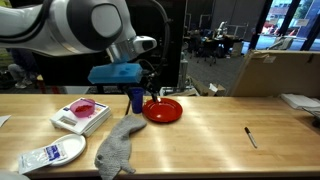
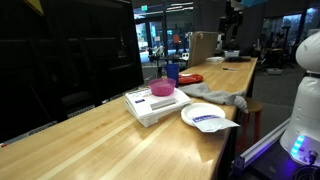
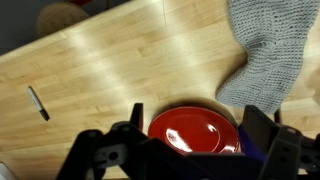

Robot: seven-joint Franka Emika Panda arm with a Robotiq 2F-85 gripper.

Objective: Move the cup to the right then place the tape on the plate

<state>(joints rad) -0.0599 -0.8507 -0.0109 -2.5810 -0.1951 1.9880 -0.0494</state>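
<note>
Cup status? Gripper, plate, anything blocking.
Gripper looks open, well above cup. Cup upright beside red plate. Plate bare. Grey cloth nearby.

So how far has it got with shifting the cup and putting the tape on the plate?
Early on, I'd say. Nothing looks finished yet. The end effector hovers well above the cup, which stands right beside the plate. Its fingers look spread in the wrist view, so the cup move seems to be in hand. The plate is bare, so the tape step is left, and I can't pick out the tape for certain.

Glossy wooden table (image 1: 210, 135), dim office behind.
</note>
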